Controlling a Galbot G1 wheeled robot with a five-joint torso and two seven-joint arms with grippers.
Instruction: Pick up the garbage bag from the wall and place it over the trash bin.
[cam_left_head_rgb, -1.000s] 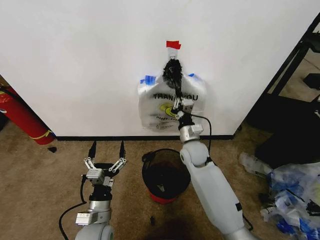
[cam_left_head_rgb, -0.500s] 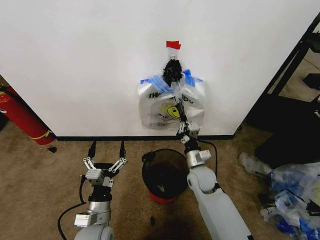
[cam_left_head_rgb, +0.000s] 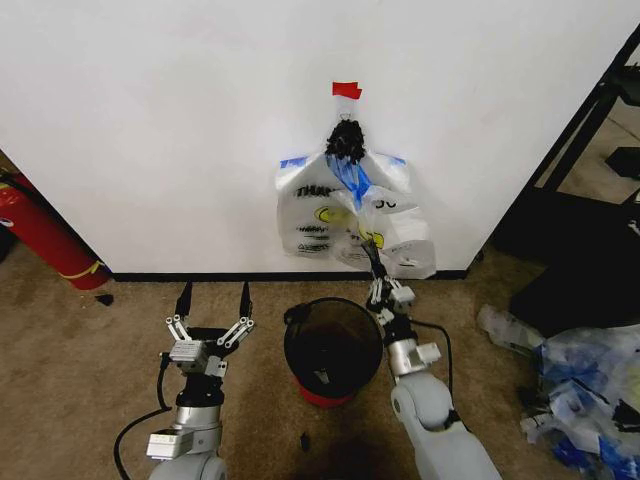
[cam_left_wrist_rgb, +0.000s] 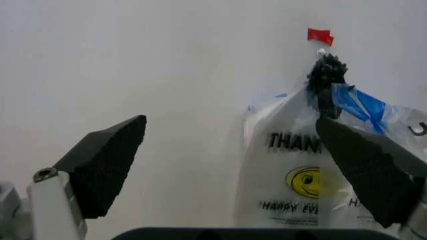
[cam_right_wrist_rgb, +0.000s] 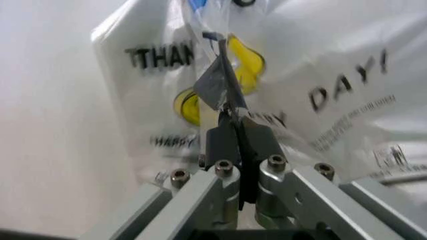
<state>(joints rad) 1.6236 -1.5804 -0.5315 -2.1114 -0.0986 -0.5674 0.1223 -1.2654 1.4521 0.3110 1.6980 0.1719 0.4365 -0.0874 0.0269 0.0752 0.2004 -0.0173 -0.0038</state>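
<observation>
Right gripper (cam_left_head_rgb: 376, 278) is pinching a thin fold of the garbage bag (cam_left_head_rgb: 395, 240), fingers pressed together on the plastic, as the right wrist view is showing (cam_right_wrist_rgb: 230, 130). That bag is clear and crinkly with blue patches near its top, and it is stretching from a black hook cluster (cam_left_head_rgb: 346, 142) on the wall (cam_left_head_rgb: 150, 130) down to the gripper, bulging out low on the right side. A red tape tab (cam_left_head_rgb: 346, 90) is sitting just above the hook. Behind the clear bag, the white "THANK YOU" smiley bag (cam_left_head_rgb: 310, 215) is hanging flat against the wall from the same hook, partly covered by the clear one.

The trash bin (cam_left_head_rgb: 333, 350), black with a red base, is standing on the brown carpet (cam_left_head_rgb: 80, 370) below the bags, just left of the right arm's wrist. Left gripper (cam_left_head_rgb: 213, 298) is hovering over the carpet to the left of the bin, fingers spread and holding nothing; its wrist view is looking at the wall and bags between its two pads (cam_left_wrist_rgb: 107, 165).

Red fire extinguisher (cam_left_head_rgb: 45, 240) is leaning at far left by the black baseboard (cam_left_head_rgb: 200, 275). A heap of clear and blue plastic bags (cam_left_head_rgb: 580, 385) is lying at far right, near a black rack (cam_left_head_rgb: 590, 120).
</observation>
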